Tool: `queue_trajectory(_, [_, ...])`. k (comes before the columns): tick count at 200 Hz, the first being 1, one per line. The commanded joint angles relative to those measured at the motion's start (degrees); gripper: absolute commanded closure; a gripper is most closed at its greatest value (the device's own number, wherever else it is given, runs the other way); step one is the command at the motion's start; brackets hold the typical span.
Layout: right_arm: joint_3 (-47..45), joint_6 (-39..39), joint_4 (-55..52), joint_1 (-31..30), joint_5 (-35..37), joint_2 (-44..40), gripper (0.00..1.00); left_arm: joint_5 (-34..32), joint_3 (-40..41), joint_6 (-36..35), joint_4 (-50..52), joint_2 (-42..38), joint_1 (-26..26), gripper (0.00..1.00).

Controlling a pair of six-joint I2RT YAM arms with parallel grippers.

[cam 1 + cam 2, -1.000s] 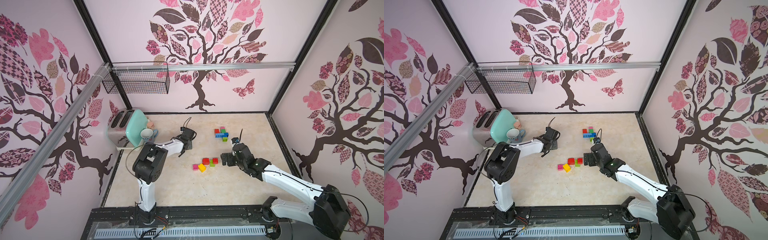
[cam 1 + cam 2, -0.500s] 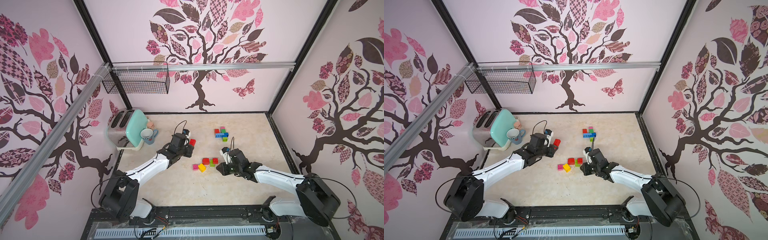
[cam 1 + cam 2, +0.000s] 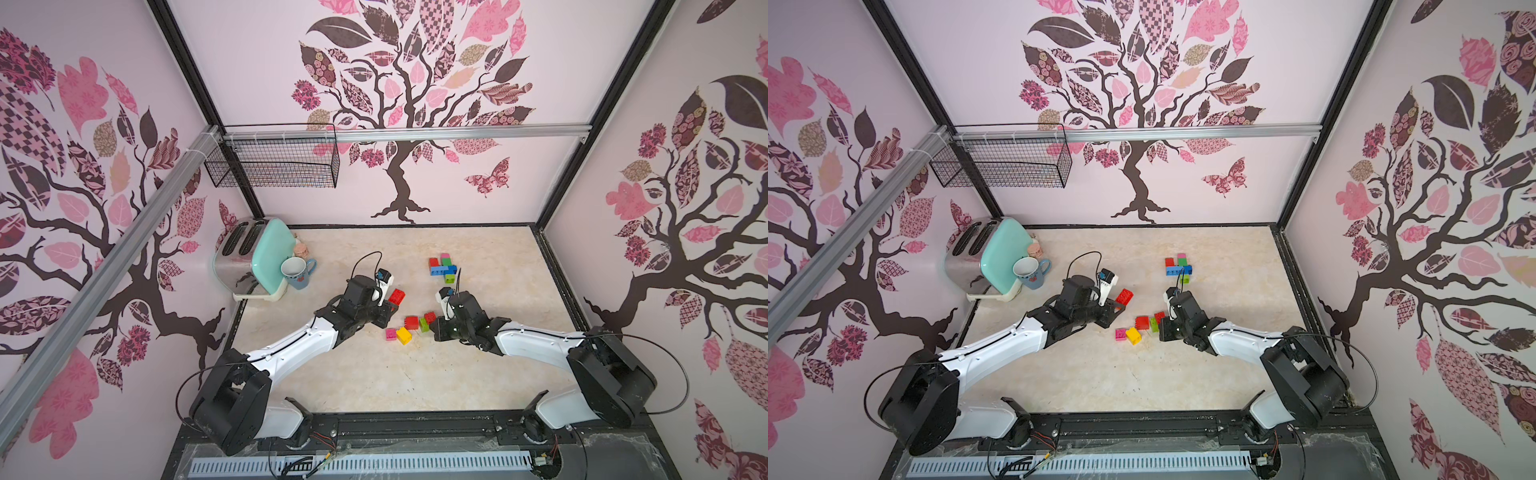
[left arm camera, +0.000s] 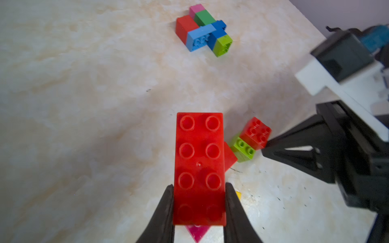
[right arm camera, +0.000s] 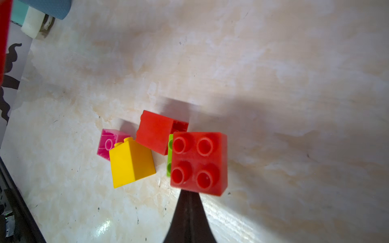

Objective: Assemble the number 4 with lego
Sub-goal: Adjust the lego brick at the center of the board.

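Marble tabletop [image 3: 374, 374]; left claw [image 4: 199, 186] grips long red brick [image 4: 199, 151]; right claw [image 5: 188, 197] closed.

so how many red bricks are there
4: a long red brick in the left gripper; a square red brick on a green brick at the right gripper tip; a tipped red brick beside them; a fourth red brick in the built cluster. More may be hidden.

Pink walls [image 3: 257, 75] with tree decals enclose a beige marbled floor [image 3: 374, 374].
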State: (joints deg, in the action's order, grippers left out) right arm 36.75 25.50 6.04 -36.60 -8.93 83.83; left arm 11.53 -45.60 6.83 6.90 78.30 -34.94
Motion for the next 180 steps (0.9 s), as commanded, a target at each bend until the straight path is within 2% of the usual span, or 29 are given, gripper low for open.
queue_trajectory(1, [1.46,-2.47,-4.63,0.05,0.59,-0.57,0.99,10.35,1.26,-7.39,-0.82,0.31,-0.55,1.0])
queue_trajectory(31, [-0.92,-6.1,-7.67,0.16,-4.49,-8.67,0.99,11.02,-2.68,-13.51,6.64,3.77,-1.65,1.0])
queue_trajectory(56, [-0.11,-7.29,-8.81,0.35,-4.98,-12.76,1.0,10.77,-2.12,-17.9,6.75,5.36,-2.71,1.0])
queue_trajectory(96, [4.76,-5.76,-8.92,1.5,-7.57,-8.77,1.0,8.95,-3.34,-18.38,4.89,8.28,-3.44,1.0])
queue_trajectory(135, [5.09,-0.25,-4.65,3.66,-11.69,-5.75,1.0,8.05,-4.77,-18.41,2.56,10.79,-3.67,1.0])
queue_trajectory(180, [5.3,-0.95,-4.39,4.02,-12.49,-4.38,1.0,6.42,-6.55,-17.64,0.3,14.17,-5.07,1.0])
